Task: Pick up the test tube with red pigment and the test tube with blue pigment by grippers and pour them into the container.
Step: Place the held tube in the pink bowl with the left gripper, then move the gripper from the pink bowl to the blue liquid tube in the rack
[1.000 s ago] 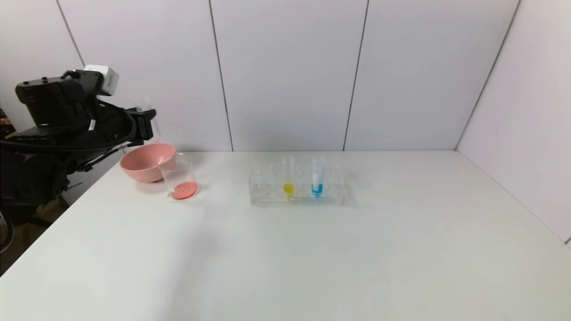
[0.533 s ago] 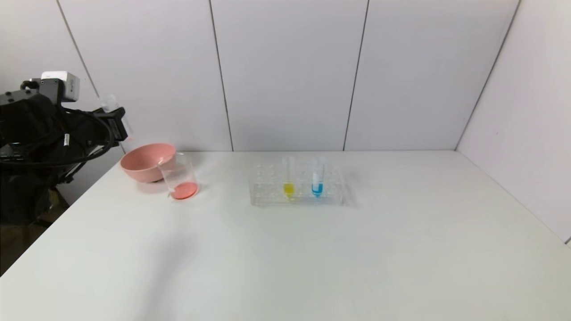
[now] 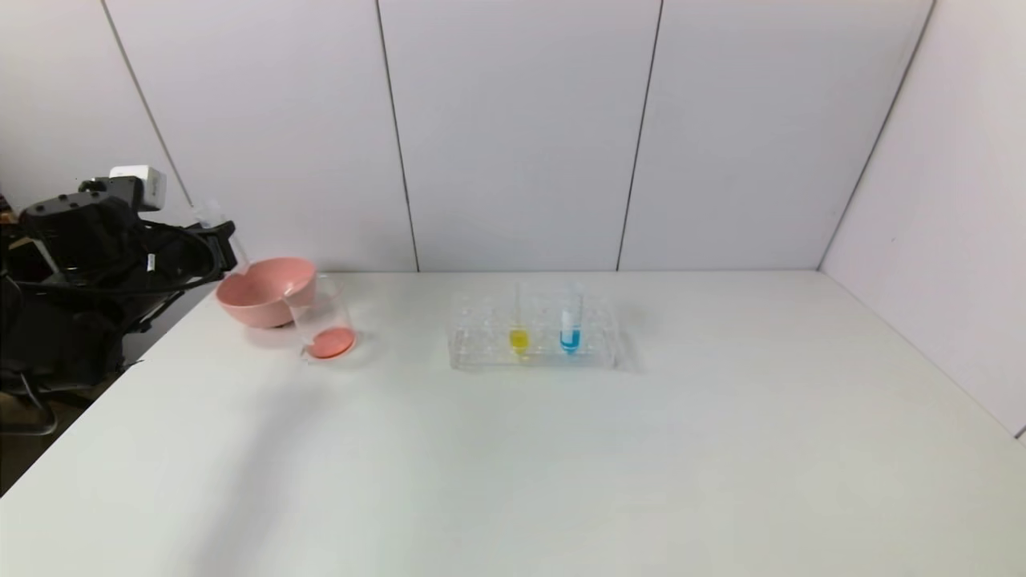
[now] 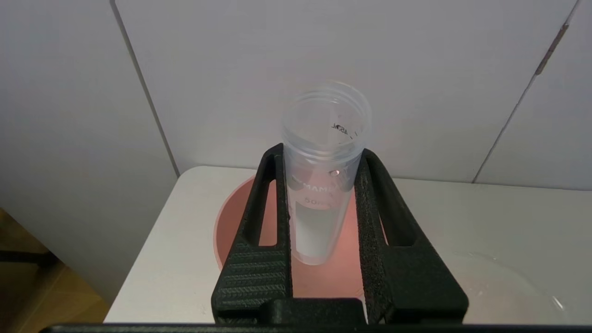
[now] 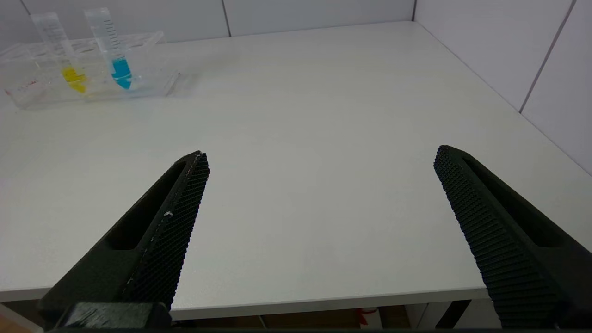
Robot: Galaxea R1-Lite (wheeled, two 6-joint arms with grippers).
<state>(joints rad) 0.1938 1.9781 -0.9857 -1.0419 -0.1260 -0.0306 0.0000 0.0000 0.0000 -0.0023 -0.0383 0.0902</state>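
The left gripper point(image 4: 323, 203) is clamped on the test tube with red pigment point(image 4: 323, 185), which now looks empty. It is held above the pink bowl point(image 3: 260, 288) at the far left corner of the table point(image 3: 561, 465). Just beside the bowl stands the container point(image 3: 322, 320), with orange-red liquid at its bottom; the red pour is judged complete. The test tube with blue pigment point(image 3: 570, 320) stands upright in the clear rack point(image 3: 533, 332) near the middle of the far edge, next to a yellow-liquid tube point(image 3: 519, 320). It remains to be picked up and poured. The right gripper point(image 5: 319, 185) hangs spread wide over the near edge, grasping nothing.
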